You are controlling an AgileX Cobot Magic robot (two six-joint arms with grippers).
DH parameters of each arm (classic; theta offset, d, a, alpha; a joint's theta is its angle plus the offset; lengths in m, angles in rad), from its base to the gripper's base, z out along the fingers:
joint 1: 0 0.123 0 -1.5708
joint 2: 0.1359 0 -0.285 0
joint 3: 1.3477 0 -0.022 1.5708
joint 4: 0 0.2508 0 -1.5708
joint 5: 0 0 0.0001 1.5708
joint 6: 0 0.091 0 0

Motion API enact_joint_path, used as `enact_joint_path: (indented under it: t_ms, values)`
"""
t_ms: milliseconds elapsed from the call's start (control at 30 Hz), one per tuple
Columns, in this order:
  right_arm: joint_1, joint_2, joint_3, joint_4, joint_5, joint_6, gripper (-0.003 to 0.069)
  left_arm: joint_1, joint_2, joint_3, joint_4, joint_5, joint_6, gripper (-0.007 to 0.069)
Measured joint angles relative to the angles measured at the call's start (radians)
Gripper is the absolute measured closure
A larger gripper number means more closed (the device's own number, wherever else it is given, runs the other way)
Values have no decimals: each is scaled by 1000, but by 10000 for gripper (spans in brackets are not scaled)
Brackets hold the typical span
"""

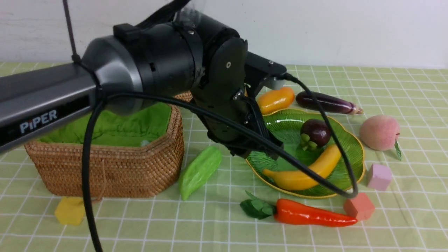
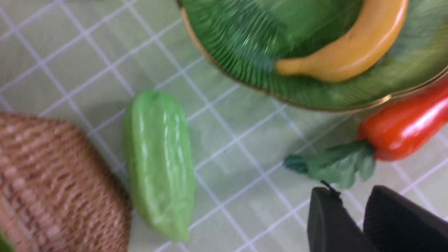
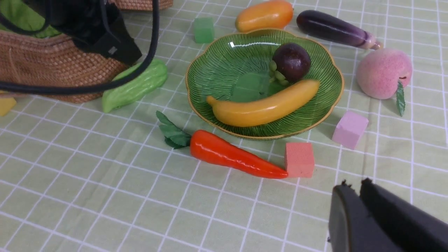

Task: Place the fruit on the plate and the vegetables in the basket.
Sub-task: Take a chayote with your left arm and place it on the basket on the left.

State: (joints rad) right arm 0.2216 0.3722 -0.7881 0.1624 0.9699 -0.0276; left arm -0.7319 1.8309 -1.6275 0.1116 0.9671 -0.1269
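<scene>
The light-green gourd (image 1: 200,171) lies on the checked cloth just beside the wall of the basket (image 1: 115,168), tilted, with one end toward the wicker. It is judged to be a light, stiff moulded toy. Its skin looks glossy and may slip, though the ridges should give some purchase. It would best be taken across its thick middle, square to its length.

The carrot (image 1: 311,213) lies in front of the plate (image 1: 283,122), near its rim. It tapers and shines, so a hold at the thick shoulder is advised (the cloth-like leaves are likely too soft to carry it).

The banana (image 1: 308,171) and mangosteen (image 1: 315,132) are seen on the plate. The mango (image 1: 276,99), eggplant (image 1: 325,102) and peach (image 1: 379,132) lie on the cloth behind and beside it.

The left gripper (image 2: 351,196) hangs above the cloth near the carrot's leaves. Its jaws are drawn nearly together and nothing is held. The right gripper (image 3: 353,185) is likewise closed and empty, well apart from the plate.
</scene>
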Motion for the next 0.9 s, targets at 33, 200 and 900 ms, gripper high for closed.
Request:
enact_joint_path:
  t_ms: [33, 200, 900]
  values:
    - [0, 0, 0, 2, 0, -10, 606, 0, 16, 0, 32, 11, -7, 494]
    - [0, 0, 0, 5, 1, -19, 606, 0, 104, 0, 179, -1, -12, 328]
    - [0, 0, 0, 398, 65, -393, 606, 0, 338, 0, 590, -161, -157, 76]
